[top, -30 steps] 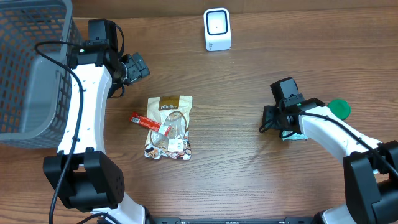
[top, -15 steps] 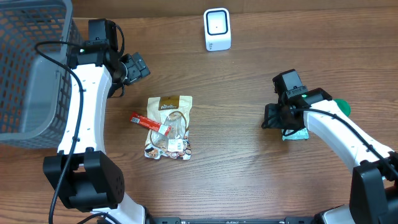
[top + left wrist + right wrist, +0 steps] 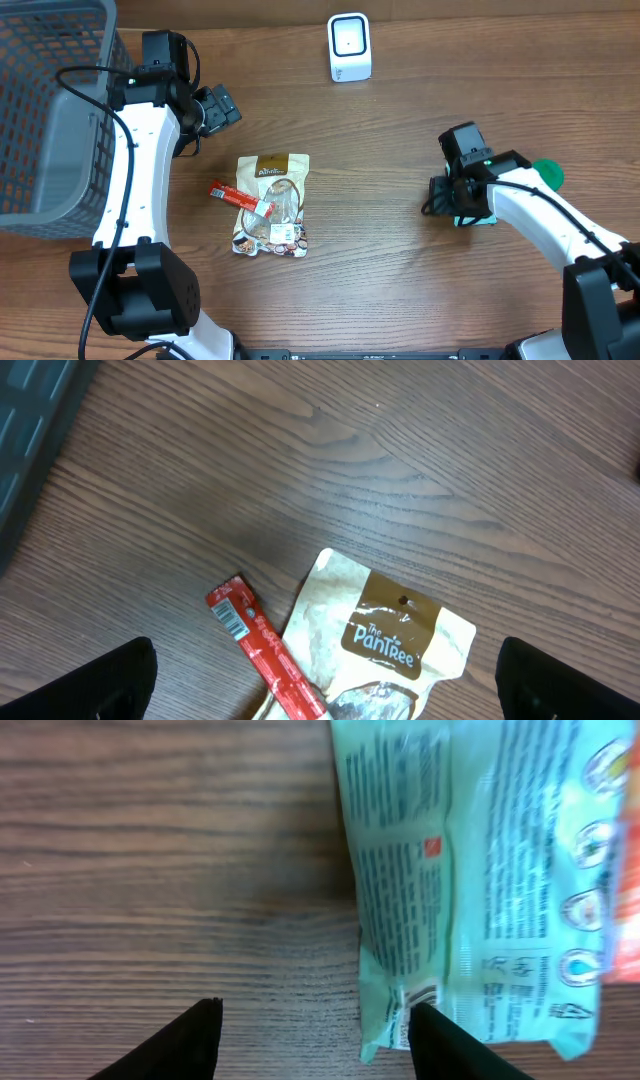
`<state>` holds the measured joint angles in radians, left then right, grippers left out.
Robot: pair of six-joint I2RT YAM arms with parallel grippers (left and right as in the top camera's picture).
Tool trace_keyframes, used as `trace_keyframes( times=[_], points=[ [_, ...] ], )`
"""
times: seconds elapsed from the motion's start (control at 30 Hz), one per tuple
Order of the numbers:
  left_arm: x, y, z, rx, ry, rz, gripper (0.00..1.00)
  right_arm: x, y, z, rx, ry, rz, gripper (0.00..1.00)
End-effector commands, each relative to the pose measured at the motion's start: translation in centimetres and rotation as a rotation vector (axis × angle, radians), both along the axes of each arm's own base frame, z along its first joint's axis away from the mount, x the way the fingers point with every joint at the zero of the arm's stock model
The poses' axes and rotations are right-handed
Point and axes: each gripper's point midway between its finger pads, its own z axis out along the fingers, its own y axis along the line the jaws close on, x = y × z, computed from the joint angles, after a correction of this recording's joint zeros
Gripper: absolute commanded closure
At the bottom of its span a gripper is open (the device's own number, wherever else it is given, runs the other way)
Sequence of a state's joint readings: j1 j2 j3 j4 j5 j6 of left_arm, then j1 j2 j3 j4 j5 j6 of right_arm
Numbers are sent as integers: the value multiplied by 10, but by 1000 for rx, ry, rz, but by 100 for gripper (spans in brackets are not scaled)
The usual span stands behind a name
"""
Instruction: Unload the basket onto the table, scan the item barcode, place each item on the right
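The item is a mint-green printed packet [image 3: 470,880] lying flat on the wood, with a small barcode [image 3: 425,995] near its lower left corner. My right gripper [image 3: 315,1040] is open just above it. One finger [image 3: 455,1045] overlaps the packet's left edge and the other finger [image 3: 170,1045] is over bare table. From overhead, the right gripper [image 3: 447,200] hides most of the packet [image 3: 480,218]. The white scanner [image 3: 349,47] stands at the back centre. My left gripper [image 3: 220,106] hangs open at the left, holding nothing.
A tan Pantree pouch [image 3: 390,640] and a red stick pack [image 3: 265,650] lie below the left gripper [image 3: 325,690], at centre left. A grey mesh basket [image 3: 50,110] fills the far left. A green round lid [image 3: 546,175] sits right of the packet.
My right gripper has shifted a little right and toward the front, covering more of the green packet, and its jaws have widened slightly. The left arm is unmoved.
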<state>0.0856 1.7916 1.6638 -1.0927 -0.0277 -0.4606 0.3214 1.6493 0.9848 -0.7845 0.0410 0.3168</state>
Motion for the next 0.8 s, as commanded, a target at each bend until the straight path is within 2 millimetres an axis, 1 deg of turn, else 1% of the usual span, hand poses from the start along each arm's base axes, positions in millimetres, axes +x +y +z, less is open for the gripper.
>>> trace_keyframes(
  times=[0.0,0.17,0.33,0.43,0.57,0.67,0.73,0.77],
  points=[
    [2,1,7,11,-19,-10,0,-6,-1,-6,10,-3,3,38],
    [2,1,7,11,-19,-10,0,-8,-1,-13,13,-13,3,35],
    [2,1,7,11,-19,-10,0,-5,-1,-10,16,-22,2,35],
    [2,1,7,11,-19,-10,0,6,2,7,25,-47,1,35],
    [2,1,7,11,-19,-10,0,20,7,38,36,-89,9,34],
    [2,1,7,11,-19,-10,0,28,11,57,52,-108,11,30],
    [2,1,7,11,-19,-10,0,29,21,62,106,-107,24,27],
    [2,1,7,11,-19,-11,0,27,31,63,158,-98,38,24]
  ],
)
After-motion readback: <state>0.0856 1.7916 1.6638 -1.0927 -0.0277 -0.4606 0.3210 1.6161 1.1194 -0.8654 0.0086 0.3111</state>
